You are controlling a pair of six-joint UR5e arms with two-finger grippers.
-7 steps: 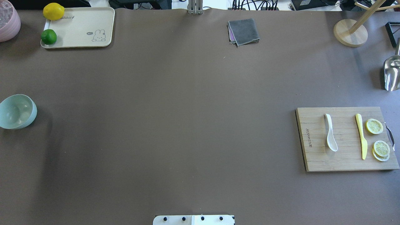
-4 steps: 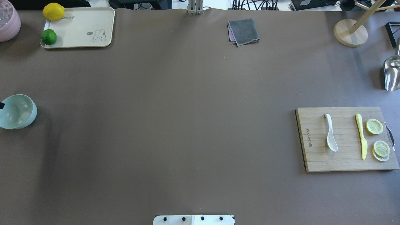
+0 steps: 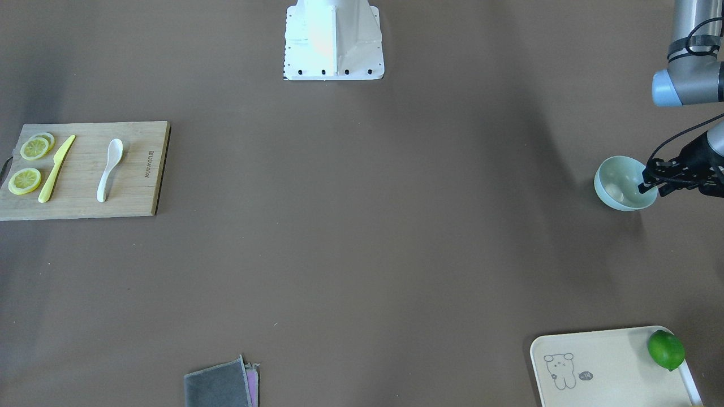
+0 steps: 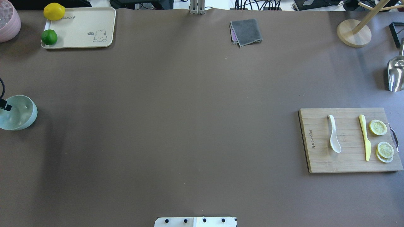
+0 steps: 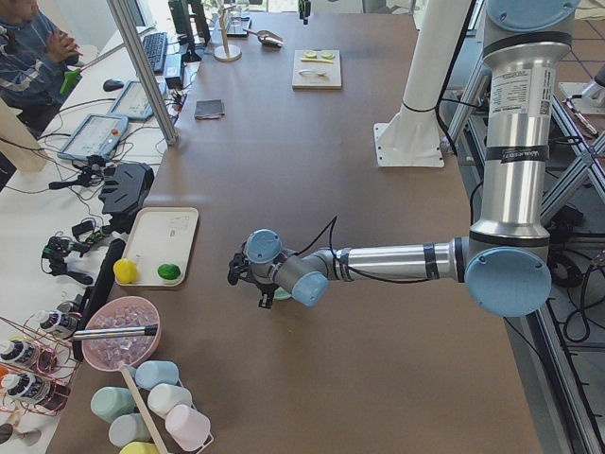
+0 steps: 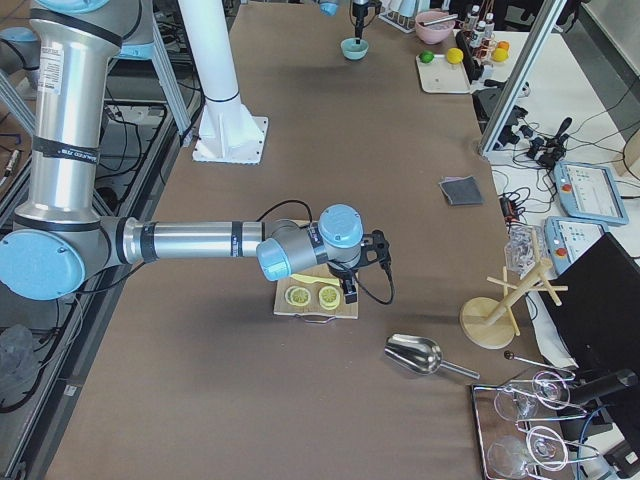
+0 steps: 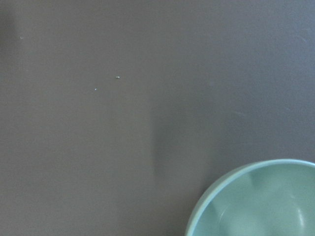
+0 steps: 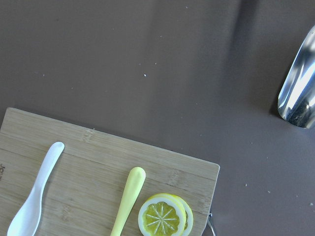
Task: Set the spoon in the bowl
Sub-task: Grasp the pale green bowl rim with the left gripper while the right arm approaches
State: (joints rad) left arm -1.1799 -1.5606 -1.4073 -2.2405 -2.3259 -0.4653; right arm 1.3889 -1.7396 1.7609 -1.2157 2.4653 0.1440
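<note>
Brown matting covers the table [image 4: 189, 126], and the job looks barely begun. The spoon [image 4: 333, 135] lies untouched on the cutting board [image 4: 347, 164] at the right, beside a yellow knife [image 4: 365, 138] and lemon slices [image 4: 378, 127]. The bowl [image 4: 19, 113] stands empty at the left edge, well apart from the spoon. The left gripper [image 3: 647, 180] hangs at the bowl's rim, and it is partly open, though I cannot tell whether it is closing. The right gripper [image 6: 350, 285] hovers over the board, perhaps nearing the spoon; it is fully open. Grasping, carrying across and dropping in are all left to do.
</note>
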